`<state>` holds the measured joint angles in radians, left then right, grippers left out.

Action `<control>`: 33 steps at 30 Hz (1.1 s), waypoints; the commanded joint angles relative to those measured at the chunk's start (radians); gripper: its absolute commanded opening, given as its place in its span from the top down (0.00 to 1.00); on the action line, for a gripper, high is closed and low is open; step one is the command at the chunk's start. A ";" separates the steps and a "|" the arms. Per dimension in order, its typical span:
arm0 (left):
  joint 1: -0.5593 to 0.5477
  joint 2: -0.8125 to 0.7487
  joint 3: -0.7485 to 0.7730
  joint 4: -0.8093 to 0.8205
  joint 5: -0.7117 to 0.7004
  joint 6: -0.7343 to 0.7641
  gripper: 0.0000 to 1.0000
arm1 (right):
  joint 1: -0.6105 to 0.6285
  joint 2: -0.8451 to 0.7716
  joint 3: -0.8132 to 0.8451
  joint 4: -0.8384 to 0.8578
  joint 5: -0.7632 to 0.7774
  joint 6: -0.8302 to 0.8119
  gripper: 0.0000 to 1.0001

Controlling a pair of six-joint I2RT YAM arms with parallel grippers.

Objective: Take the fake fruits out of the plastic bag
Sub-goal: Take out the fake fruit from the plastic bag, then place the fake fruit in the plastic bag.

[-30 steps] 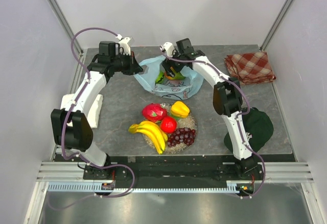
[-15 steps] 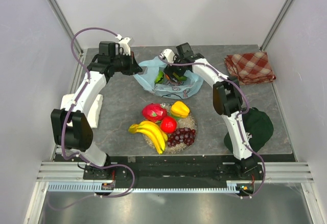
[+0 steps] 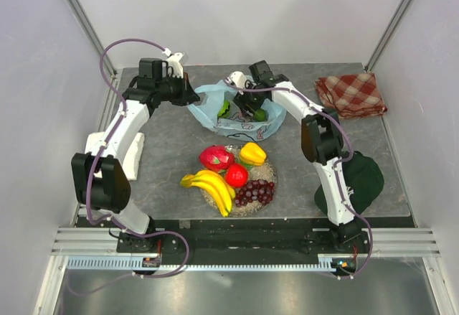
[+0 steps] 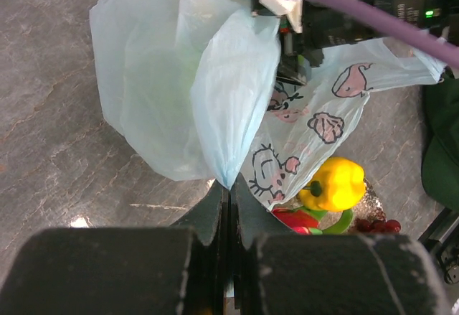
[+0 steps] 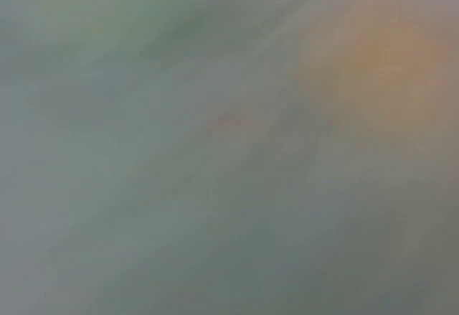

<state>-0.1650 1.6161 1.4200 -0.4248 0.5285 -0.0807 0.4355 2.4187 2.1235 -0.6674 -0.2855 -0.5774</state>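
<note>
The plastic bag [image 3: 206,114] lies at the far middle of the desk [image 3: 165,150], with a green fruit [image 3: 259,115] showing in its mouth. The other fake fruits [image 3: 215,158] sit on a plate [image 3: 267,168] nearer the arms. The left pincer [image 4: 228,189], its arm stretched forward, is clamped on the bag's edge, probably to hold the mouth open. The right pincer [image 3: 247,105] dips inside from above, and I cannot tell whether it is open or closed.

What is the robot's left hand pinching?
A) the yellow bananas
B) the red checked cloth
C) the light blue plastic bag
C: in the left wrist view, the left gripper has its fingers shut on a fold of the plastic bag.
</note>
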 commanded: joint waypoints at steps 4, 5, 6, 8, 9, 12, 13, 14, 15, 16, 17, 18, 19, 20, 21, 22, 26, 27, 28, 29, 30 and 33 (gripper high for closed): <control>0.002 0.021 0.034 0.027 -0.004 0.019 0.98 | -0.003 -0.342 -0.031 -0.038 -0.182 0.080 0.45; 0.002 0.021 0.033 0.031 -0.004 0.016 0.98 | -0.003 -0.365 -0.036 -0.046 -0.199 0.093 0.44; 0.002 0.022 0.033 0.031 -0.004 0.015 0.98 | -0.003 -0.403 -0.040 -0.050 -0.233 0.099 0.44; 0.002 0.024 0.034 0.035 -0.005 0.012 0.98 | -0.015 -0.434 -0.057 -0.064 -0.296 0.128 0.41; 0.002 0.025 0.036 0.037 -0.005 0.010 0.98 | -0.021 -0.460 -0.065 -0.064 -0.335 0.145 0.40; 0.002 0.024 0.043 0.041 -0.004 0.007 0.98 | -0.040 -0.472 -0.097 -0.063 -0.472 0.200 0.39; 0.002 0.022 0.045 0.044 -0.005 0.007 0.98 | -0.044 -0.468 -0.111 -0.061 -0.522 0.220 0.39; 0.002 0.021 0.046 0.047 -0.007 0.004 0.98 | -0.056 -0.460 -0.114 -0.051 -0.555 0.250 0.39; 0.002 0.015 0.048 0.046 -0.007 0.004 0.98 | -0.063 -0.429 -0.115 -0.049 -0.579 0.293 0.39; 0.002 0.013 0.049 0.046 -0.007 0.002 0.98 | -0.067 -0.412 -0.112 -0.041 -0.616 0.319 0.39; 0.002 0.010 0.053 0.049 -0.007 0.002 0.98 | -0.076 -0.376 -0.109 -0.038 -0.621 0.336 0.39; 0.002 0.007 0.054 0.047 -0.007 0.001 0.98 | -0.081 -0.357 -0.106 -0.032 -0.615 0.349 0.39; 0.002 0.005 0.056 0.050 -0.005 -0.001 0.98 | -0.086 -0.340 -0.109 0.004 -0.600 0.381 0.39; 0.002 0.004 0.059 0.050 -0.005 -0.007 0.98 | -0.099 -0.323 -0.108 0.026 -0.580 0.393 0.39; 0.002 0.005 0.062 0.055 -0.001 -0.011 0.98 | -0.104 -0.287 -0.103 0.043 -0.572 0.407 0.39; 0.002 0.005 0.065 0.057 0.002 -0.014 0.98 | -0.112 -0.264 -0.071 0.051 -0.564 0.416 0.38; 0.002 0.008 0.077 0.061 0.010 -0.025 0.98 | -0.130 -0.167 -0.013 0.049 -0.564 0.406 0.36; 0.001 0.011 0.076 0.064 0.013 -0.028 0.98 | -0.130 -0.158 -0.013 0.049 -0.557 0.393 0.35; 0.001 0.018 0.077 0.072 0.013 -0.036 0.98 | -0.129 -0.149 -0.014 0.048 -0.541 0.380 0.33; 0.001 0.021 0.077 0.077 0.016 -0.043 0.98 | -0.129 -0.132 -0.017 0.046 -0.520 0.355 0.33; -0.001 0.025 0.076 0.080 0.019 -0.048 0.98 | -0.126 -0.122 -0.020 0.043 -0.436 0.332 0.32; -0.008 0.039 0.074 0.095 0.024 -0.070 0.98 | -0.110 -0.086 -0.025 0.051 -0.197 0.292 0.31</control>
<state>-0.1654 1.6325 1.4578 -0.3843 0.5297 -0.1005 0.3042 2.3150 2.0434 -0.6586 -0.7338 -0.2188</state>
